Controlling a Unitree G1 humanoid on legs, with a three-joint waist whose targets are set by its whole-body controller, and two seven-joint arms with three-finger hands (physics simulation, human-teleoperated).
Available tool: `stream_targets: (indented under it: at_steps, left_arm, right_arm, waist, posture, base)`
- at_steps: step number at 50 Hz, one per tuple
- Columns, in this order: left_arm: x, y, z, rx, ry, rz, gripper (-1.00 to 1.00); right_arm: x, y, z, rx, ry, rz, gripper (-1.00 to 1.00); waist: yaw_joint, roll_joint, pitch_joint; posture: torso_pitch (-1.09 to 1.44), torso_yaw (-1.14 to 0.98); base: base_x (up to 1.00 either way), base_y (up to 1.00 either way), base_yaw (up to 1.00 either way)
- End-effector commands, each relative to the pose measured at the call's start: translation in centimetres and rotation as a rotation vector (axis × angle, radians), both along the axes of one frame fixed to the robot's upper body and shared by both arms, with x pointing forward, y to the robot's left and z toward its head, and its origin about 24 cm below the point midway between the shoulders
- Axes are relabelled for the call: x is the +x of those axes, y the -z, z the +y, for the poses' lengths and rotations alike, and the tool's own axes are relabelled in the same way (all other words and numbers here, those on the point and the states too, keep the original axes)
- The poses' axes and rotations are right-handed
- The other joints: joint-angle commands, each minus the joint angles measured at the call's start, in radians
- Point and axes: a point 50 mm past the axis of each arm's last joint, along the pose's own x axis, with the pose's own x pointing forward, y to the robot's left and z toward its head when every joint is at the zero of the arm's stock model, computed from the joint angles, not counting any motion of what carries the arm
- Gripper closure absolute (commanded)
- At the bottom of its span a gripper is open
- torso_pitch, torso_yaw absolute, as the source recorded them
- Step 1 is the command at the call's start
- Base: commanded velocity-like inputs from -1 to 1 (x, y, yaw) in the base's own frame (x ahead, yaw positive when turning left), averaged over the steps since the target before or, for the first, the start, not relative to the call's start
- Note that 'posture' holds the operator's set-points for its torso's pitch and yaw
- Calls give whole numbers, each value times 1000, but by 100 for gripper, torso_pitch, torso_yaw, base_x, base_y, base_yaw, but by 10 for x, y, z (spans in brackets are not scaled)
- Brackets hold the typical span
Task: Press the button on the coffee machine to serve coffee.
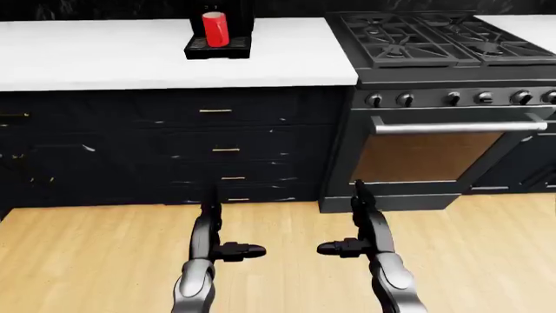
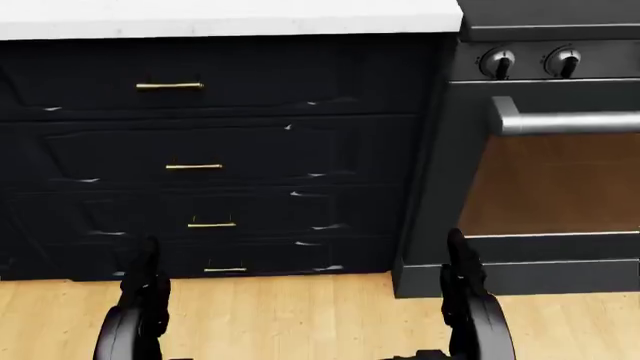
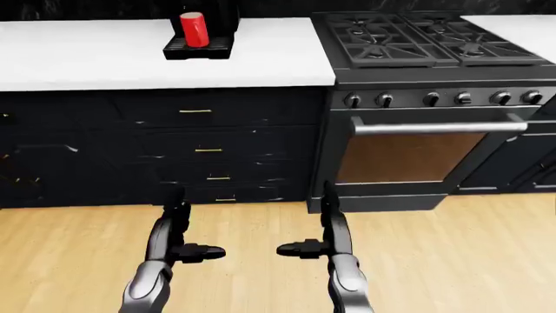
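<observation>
A black coffee machine stands on the white counter at the top of the left-eye view; its upper part is cut off by the frame, so no button shows. A red cup stands on its drip tray. My left hand and right hand hang low over the wooden floor, far below the counter. Both hands have fingers spread and hold nothing.
Dark drawer cabinets with gold handles run under the counter. A black gas stove with knobs and an oven door handle stands to the right. Wooden floor lies between me and the cabinets.
</observation>
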Motion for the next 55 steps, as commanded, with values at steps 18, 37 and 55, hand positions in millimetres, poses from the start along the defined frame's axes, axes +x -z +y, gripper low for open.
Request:
stream_targets:
  at_steps: [18,37,55]
  left_arm:
    - [10,-35,2,-10,-7,-184,-100]
    - [63,-177,10,-33,-69,-227,-100]
    - [91,-288,23,-51,-93,-303,-100]
  right_arm:
    - [7,-36,-1,0,-1,-177,-100]
    - [54,-169,2,2,2,-226,-100]
    - [69,-273,-4,-33,9,-291,-100]
  waist:
    - [7,-4,-84]
    - [6,-1,-93]
    - [10,4,-61]
  posture:
    - [0,0]
    - [0,0]
    - [0,0]
  base:
    - [0,0,0]
    - [0,0,0]
    - [0,0,0]
